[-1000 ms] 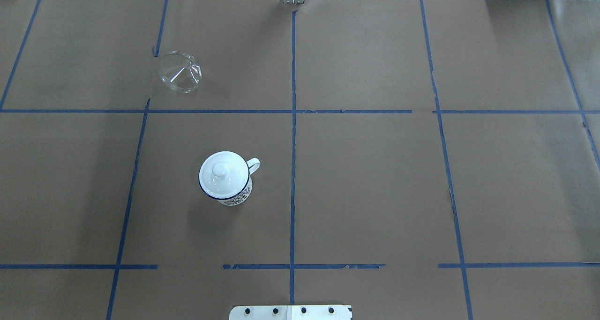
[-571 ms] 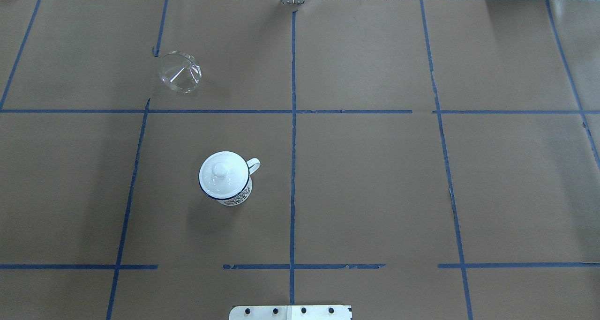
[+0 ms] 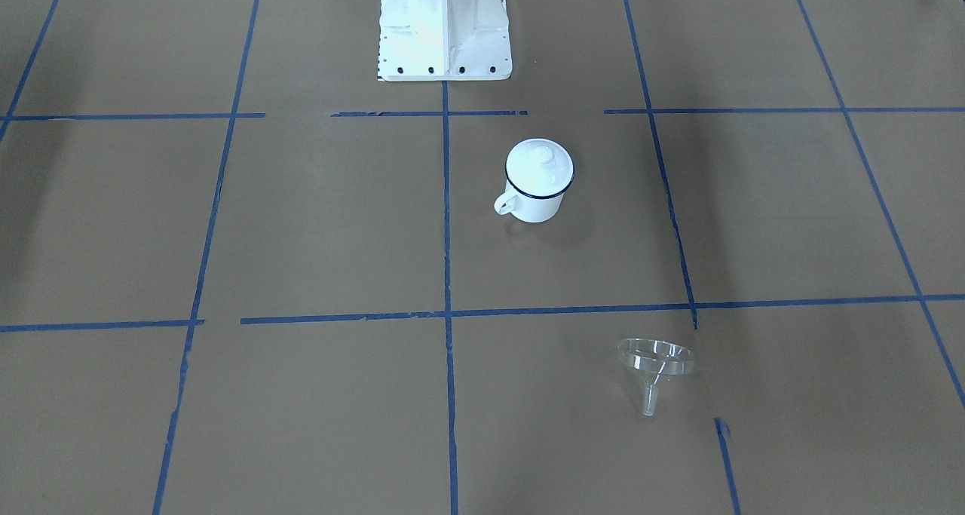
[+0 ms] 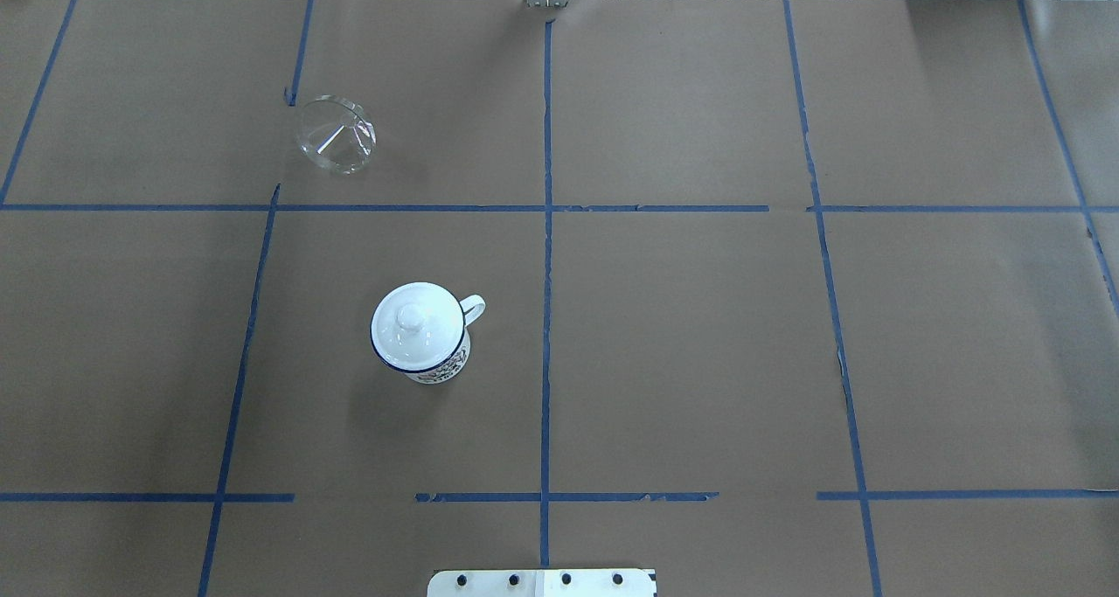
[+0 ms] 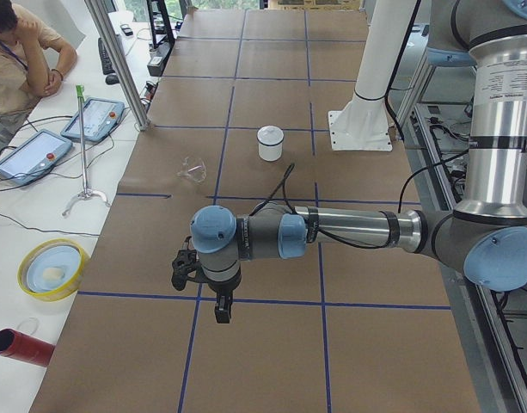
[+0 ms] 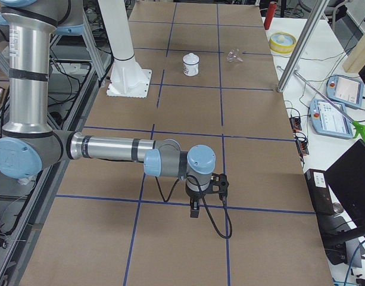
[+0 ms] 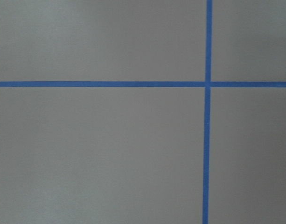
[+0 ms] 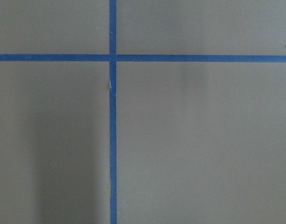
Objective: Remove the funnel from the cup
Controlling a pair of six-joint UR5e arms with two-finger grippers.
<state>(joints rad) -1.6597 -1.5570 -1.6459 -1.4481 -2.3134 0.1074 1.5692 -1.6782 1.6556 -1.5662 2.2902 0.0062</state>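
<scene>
The clear funnel [image 4: 335,135] lies tipped on its side on the brown paper at the far left, well apart from the cup; it also shows in the front view [image 3: 654,358]. The white cup [image 4: 434,363] with a dark blue rim stands upright nearer the base, handle to the right, with a white knobbed lid [image 4: 411,322] on it. Neither gripper is near them. My left gripper [image 5: 218,303] hangs over the table's left end and my right gripper [image 6: 196,205] over its right end; they show in side views only, so I cannot tell whether they are open or shut.
The white robot pedestal [image 3: 443,25] stands at the near table edge. Beyond the far edge are a yellow-rimmed bowl [image 5: 50,268], a red cylinder [image 5: 18,346], two teach pendants [image 5: 95,118] and a seated operator [image 5: 18,52]. Blue tape lines cross the paper.
</scene>
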